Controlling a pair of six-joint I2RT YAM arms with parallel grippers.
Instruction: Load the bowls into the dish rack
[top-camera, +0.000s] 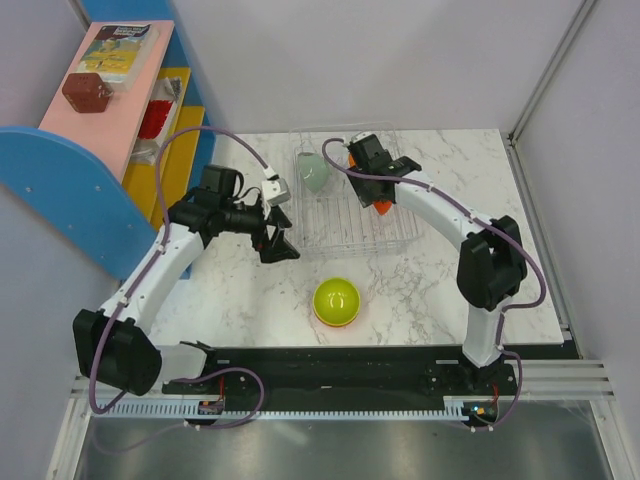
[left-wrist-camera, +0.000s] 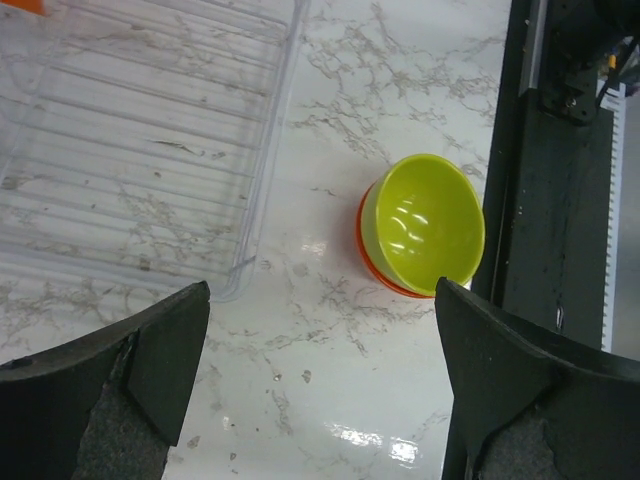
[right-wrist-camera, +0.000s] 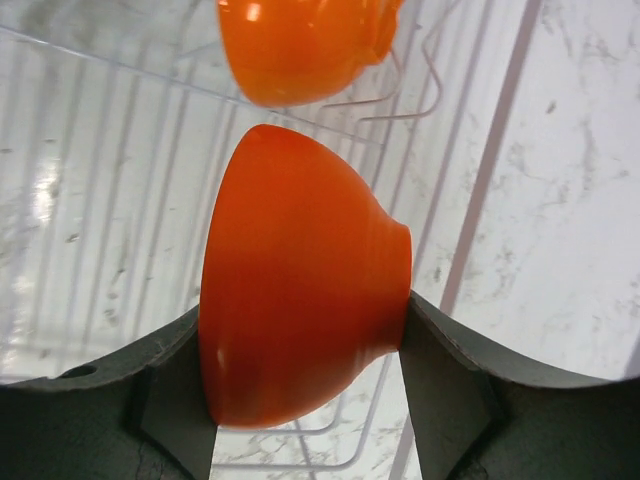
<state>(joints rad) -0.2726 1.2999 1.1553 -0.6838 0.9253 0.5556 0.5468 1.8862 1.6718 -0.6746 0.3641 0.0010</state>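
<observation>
You have five round plastic bowls in view: one pale green bowl (top-camera: 315, 172), one lime-green bowl (top-camera: 337, 300), two orange bowls at the rack (right-wrist-camera: 300, 300), and one orange bowl beneath the lime-green one (left-wrist-camera: 368, 262). There is one clear plastic dish rack (top-camera: 345, 228), one blue and yellow shelf unit (top-camera: 60, 185), and two black-and-white robot arms, a left arm (top-camera: 160, 268) and a right arm (top-camera: 440, 205). On the shelf unit sit one brown block (top-camera: 87, 92) and two flat printed packets (top-camera: 120, 50).

The white marble-patterned table (top-camera: 420, 290) carries the dish rack (top-camera: 340, 228) flat on its far half. Toward the front, clear of the rack's near wall, a lime-green bowl (top-camera: 337, 300) stands upright, nested in a lower orange bowl (left-wrist-camera: 362, 250) that rests on the marble. A black base rail (top-camera: 340, 365) runs along the near edge.
</observation>
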